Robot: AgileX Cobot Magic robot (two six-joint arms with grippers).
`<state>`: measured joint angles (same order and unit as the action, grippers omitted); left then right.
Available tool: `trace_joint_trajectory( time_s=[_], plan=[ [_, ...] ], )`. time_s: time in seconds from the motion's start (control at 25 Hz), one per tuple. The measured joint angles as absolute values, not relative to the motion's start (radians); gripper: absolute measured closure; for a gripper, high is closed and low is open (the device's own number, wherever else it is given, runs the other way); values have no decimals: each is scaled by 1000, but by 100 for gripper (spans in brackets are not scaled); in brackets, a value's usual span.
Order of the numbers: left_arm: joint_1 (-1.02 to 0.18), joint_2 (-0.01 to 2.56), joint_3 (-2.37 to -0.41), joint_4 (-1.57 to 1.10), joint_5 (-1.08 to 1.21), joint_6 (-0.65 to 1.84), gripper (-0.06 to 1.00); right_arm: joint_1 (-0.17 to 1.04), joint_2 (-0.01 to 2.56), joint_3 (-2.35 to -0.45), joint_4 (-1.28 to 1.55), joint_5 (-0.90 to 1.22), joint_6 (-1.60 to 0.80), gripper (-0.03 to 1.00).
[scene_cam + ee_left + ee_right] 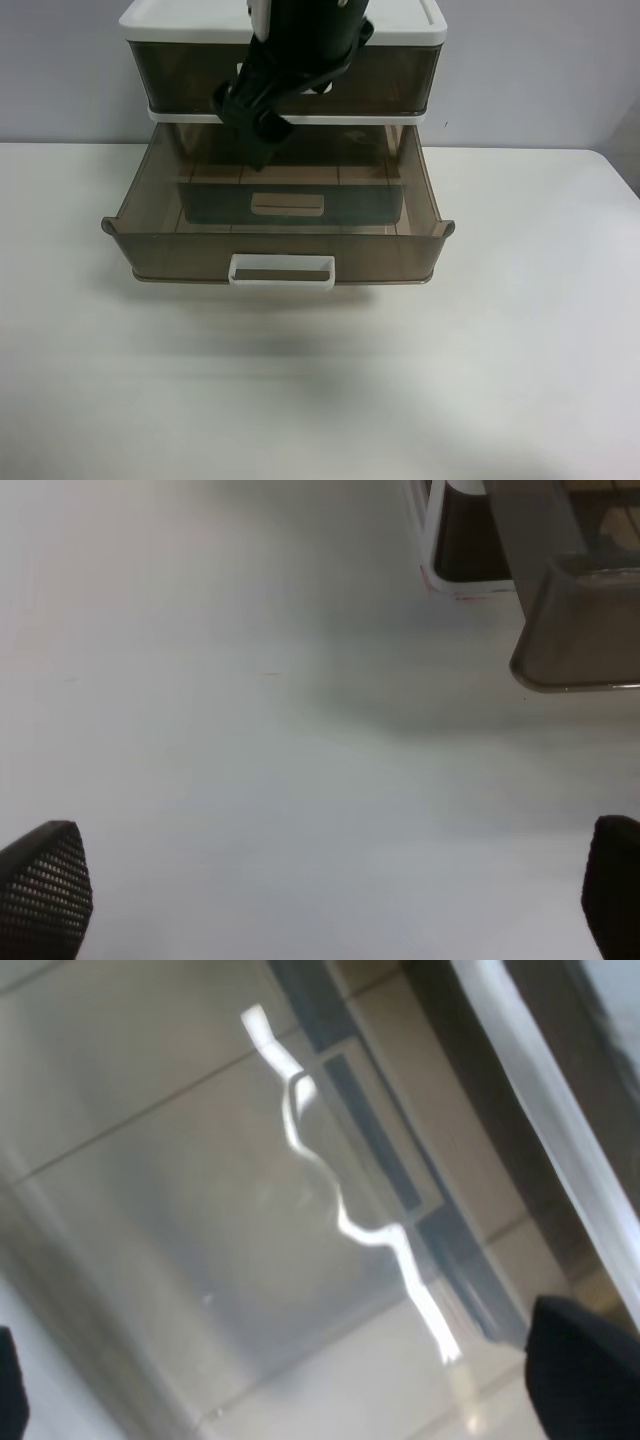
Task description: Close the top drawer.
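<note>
A lower drawer [280, 190], smoky-brown and translucent, stands pulled far out of the white-framed cabinet [280, 20]. Its white loop handle [281, 271] faces the front. The black arm in the exterior high view reaches down in front of the cabinet. Its gripper [255, 125] hangs over the back of the open drawer and is empty. The right wrist view looks close onto the drawer's glossy brown plastic [250, 1210], and the right gripper [290, 1385] is open, with dark fingertips [580, 1365] at the frame's corners. The left gripper [325, 890] is open over bare table, apart from the drawer's corner [575, 630].
A brown front [395, 80] shows above the open drawer under the white lid, partly hidden by the arm. Another white handle [287, 205] shows through the drawer's floor. The white table [500, 350] stretches around the cabinet. The cabinet's white base [435, 560] is in the left wrist view.
</note>
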<state>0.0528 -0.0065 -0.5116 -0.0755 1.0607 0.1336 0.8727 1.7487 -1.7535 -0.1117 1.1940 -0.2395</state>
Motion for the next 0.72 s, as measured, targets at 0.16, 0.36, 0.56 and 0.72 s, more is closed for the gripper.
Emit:
trace_joint_trajectory(
  time_s=[0.16,0.36,0.56,0.72],
  plan=[
    [53,-7,-512,-76,1061,134,-5,889,1616,-1742,-95,1211,-221,1],
    [53,-7,-512,-76,1061,134,-5,889,1424,-1635,-82,1213,-185,1],
    [53,-7,-512,-76,1061,134,-5,889,1201,-1434,-82,1215,-172,1],
    [53,-7,-512,-76,1061,134,-5,889,1017,-1269,-82,1215,-172,1]
  ],
)
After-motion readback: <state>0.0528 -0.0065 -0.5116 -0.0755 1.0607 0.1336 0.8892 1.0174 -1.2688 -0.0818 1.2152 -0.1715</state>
